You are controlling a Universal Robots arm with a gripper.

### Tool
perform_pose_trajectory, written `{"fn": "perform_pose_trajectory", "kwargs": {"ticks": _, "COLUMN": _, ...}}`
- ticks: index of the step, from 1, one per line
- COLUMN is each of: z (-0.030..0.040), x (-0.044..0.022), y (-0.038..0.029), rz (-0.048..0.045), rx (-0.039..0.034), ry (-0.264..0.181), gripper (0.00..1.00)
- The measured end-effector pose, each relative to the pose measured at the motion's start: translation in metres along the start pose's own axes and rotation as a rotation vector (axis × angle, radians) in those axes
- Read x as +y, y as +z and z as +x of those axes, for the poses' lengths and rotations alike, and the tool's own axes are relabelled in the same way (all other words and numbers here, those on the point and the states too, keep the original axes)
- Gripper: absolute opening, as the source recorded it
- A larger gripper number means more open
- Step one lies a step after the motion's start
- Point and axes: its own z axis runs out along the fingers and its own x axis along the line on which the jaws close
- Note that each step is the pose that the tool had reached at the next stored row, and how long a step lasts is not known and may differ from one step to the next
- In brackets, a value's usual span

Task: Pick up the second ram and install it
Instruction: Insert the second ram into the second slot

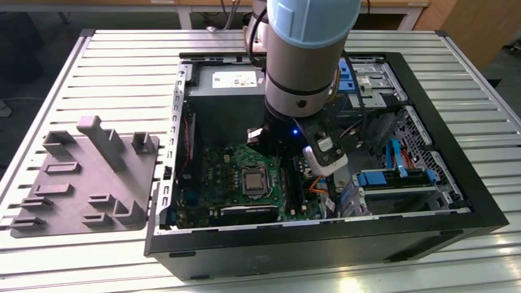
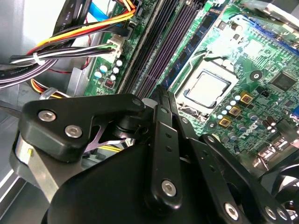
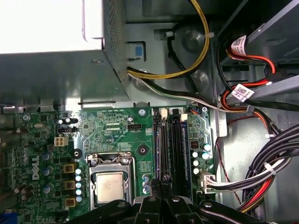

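Jaws above memory slots (image 3: 170, 140), grip unclear | one motherboard (image 3: 112, 126) | one processor (image 3: 110, 186)

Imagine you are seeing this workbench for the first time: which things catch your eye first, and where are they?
The big grey robot arm reaches down into the open black computer case on the slatted table. Beneath its tool, the green motherboard shows its square silver processor beside the long black memory slots.

A: What lay beyond the gripper (image 2: 161, 100)?
B: The memory slots (image 2: 163, 44), just beside the silver processor (image 2: 208, 88).
A: And the wires?
B: Coloured cables (image 2: 79, 39) ran on the slots' other side.
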Motion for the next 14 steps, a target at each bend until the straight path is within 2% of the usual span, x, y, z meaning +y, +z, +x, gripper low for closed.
{"fn": "perform_pose_trajectory", "kwargs": {"ticks": 14, "z": -0.0001, "x": 0.0001, "y": 0.0034, "rz": -0.0001, "rx": -0.0001, "ry": 0.0, "gripper": 0.11}}
